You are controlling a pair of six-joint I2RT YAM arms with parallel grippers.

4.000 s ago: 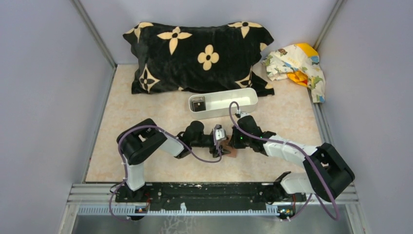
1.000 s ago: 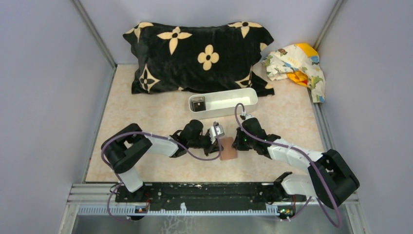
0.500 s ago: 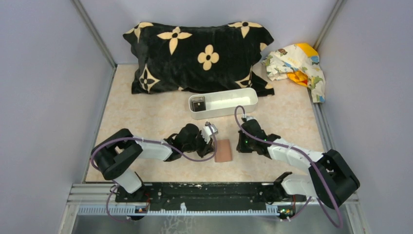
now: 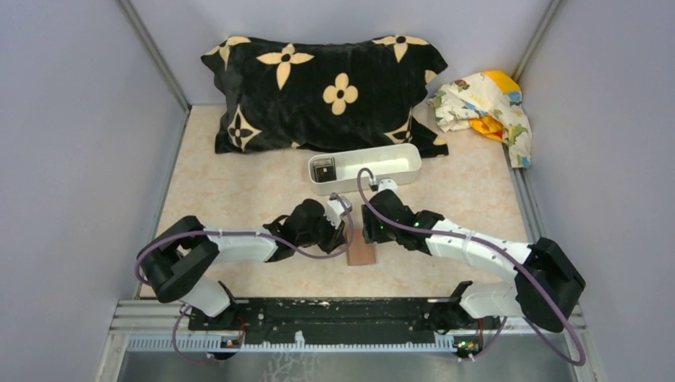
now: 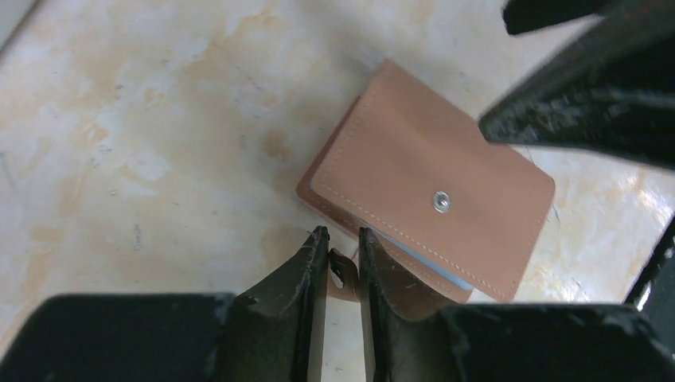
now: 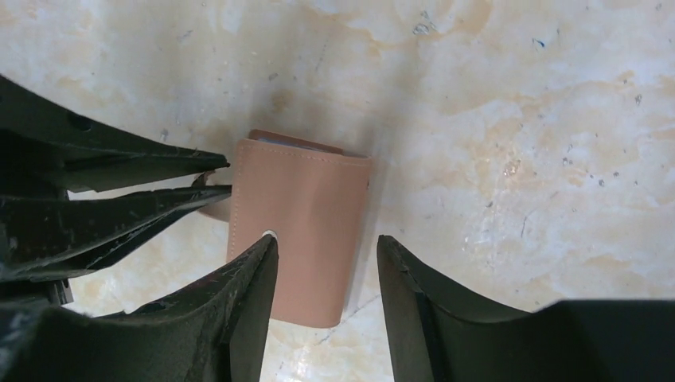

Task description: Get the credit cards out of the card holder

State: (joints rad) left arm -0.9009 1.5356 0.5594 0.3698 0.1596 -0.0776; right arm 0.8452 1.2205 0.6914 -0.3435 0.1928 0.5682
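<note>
- The right hand (image 6: 326, 239) has swung in over the card holder (image 6: 298, 215) — fingers now spread wide.
- The card holder lies closed on the desk (image 4: 239, 191).
- The left hand (image 5: 342, 231) is barely parted at its tab (image 5: 343, 272) — grip unclear.

A folded brown leather card holder (image 4: 362, 253) is laid flat on a beige marbled table (image 4: 239, 191), with a long white plastic tray (image 4: 402, 172) set behind it.
</note>
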